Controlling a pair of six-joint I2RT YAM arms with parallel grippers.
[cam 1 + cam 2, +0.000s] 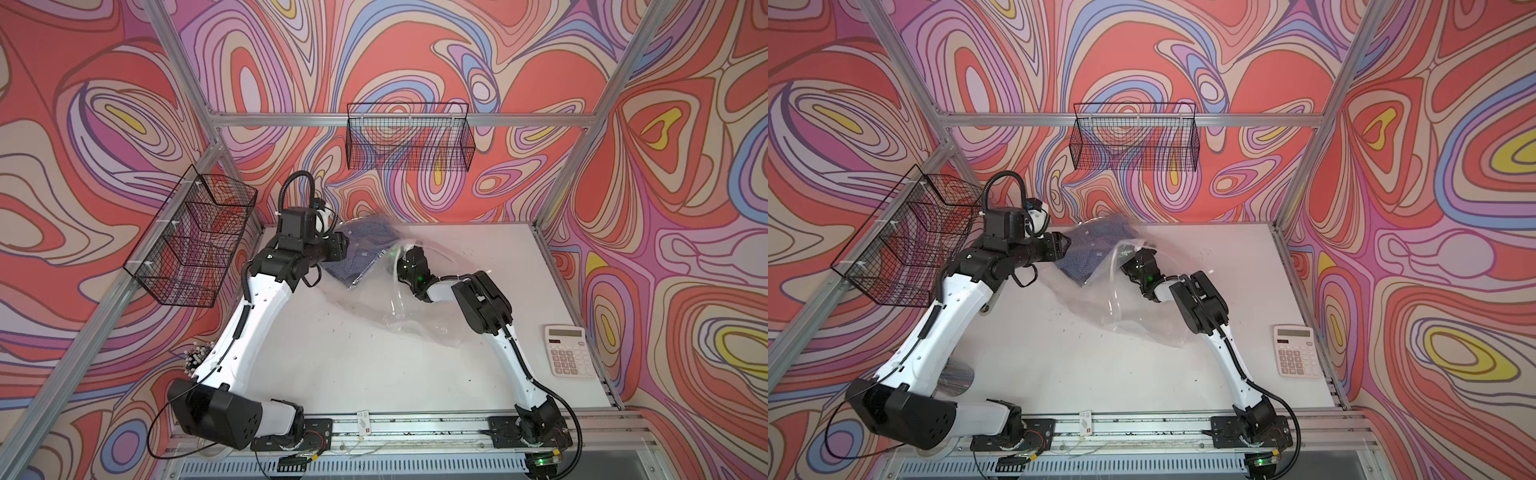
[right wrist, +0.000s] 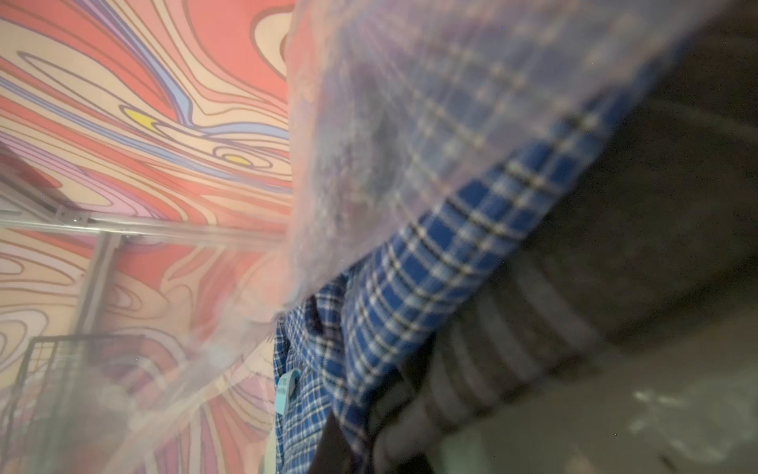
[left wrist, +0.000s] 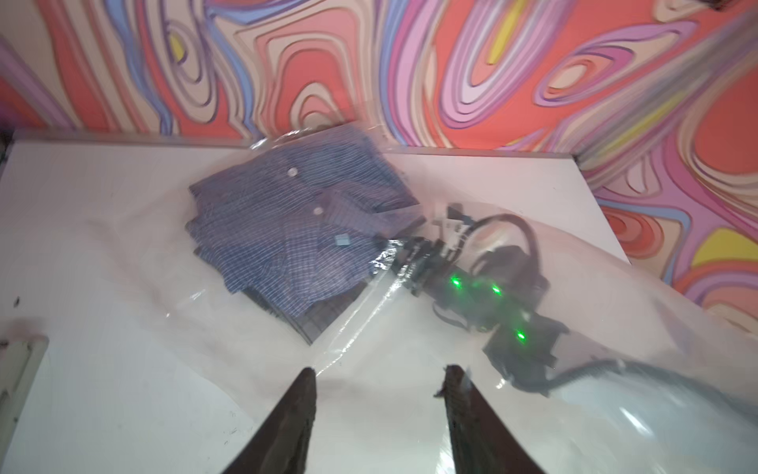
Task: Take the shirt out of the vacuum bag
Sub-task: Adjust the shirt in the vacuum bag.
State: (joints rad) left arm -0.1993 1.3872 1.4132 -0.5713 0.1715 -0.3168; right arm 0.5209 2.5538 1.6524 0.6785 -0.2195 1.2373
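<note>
No legible text in any view.
- Calculator [image 1: 568,351] on the worktop [image 1: 374,365]: key legends and display too small to read.
- White card [image 1: 363,420] on the front rail [image 1: 432,428]: red mark, print unreadable.
- Teal tag [image 2: 286,388] on the shirt [image 2: 430,254]: lettering blurred.

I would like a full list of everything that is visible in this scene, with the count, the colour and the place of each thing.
folded blue checked shirt: one, blue with pale checks, far side of the table, inside the bag
transparent plastic vacuum bag: one, clear, crumpled across the table's middle, around the shirt
white desk calculator: one, white, near the table's right edge
black wire baskets: two, black, one on the back wall, one on the left wall
white table: one, white, under everything
left claw: one, dark, open, high in the air, clear of the shirt and the bag
right claw: one, black, shut, reaching inside the bag, seems to pinch the shirt's edge
</note>
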